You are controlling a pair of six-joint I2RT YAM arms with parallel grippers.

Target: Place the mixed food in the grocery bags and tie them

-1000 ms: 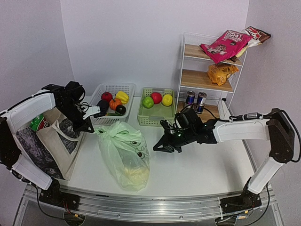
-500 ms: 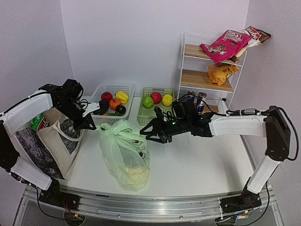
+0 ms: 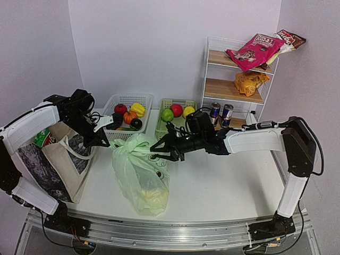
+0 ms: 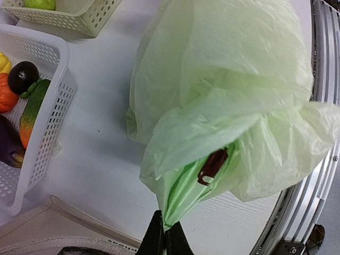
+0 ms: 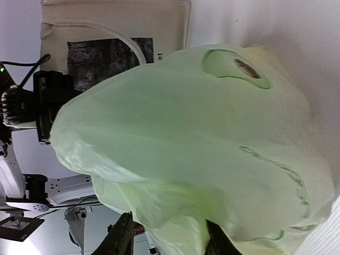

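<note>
The pale-green plastic bag (image 3: 139, 171) stands filled in the middle of the table, with yellow contents showing through near its bottom. My left gripper (image 3: 108, 142) is at the bag's upper left, shut on a twisted strip of the bag's top (image 4: 175, 204); its fingertips (image 4: 164, 238) pinch the plastic. My right gripper (image 3: 158, 151) is at the bag's upper right, with its jaws partly open and loose bag plastic (image 5: 175, 228) between them. The beige canvas tote (image 3: 61, 159) with its print panel stands at the left, with a green-and-white packet (image 3: 43, 139) inside it.
A white basket (image 3: 112, 100) of fruit and vegetables and a green basket (image 3: 183, 101) of apples stand at the back. A wire shelf rack (image 3: 208, 64) at back right holds two drink cans (image 3: 220, 113), an orange packet (image 3: 248, 81) and a pink packet (image 3: 254, 50).
</note>
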